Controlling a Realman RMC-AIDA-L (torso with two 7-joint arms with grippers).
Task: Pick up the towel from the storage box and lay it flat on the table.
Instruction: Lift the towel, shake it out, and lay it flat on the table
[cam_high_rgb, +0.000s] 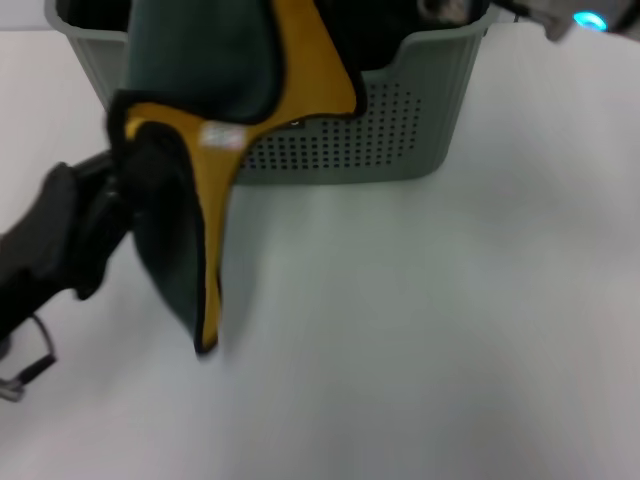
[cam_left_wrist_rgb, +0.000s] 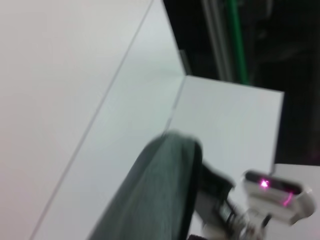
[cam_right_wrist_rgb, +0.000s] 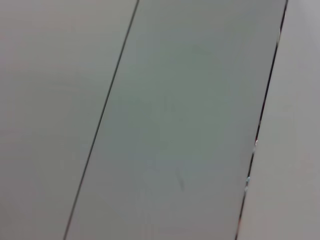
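Left hand (cam_high_rgb: 135, 165); draped mustard-teal towel (cam_high_rgb: 195, 215); perforated storage box (cam_high_rgb: 400, 120)

Pale seamed panels (cam_right_wrist_rgb: 175, 125) — dark gap (cam_left_wrist_rgb: 295, 60) beyond

You are looking at a lab-style test bench: a plain white table (cam_high_rgb: 420, 330), a dark background with a metal frame post (cam_left_wrist_rgb: 215, 35) and a green cable (cam_left_wrist_rgb: 236, 40) beyond its far edge, pale seamed panels (cam_right_wrist_rgb: 175, 125) close by.
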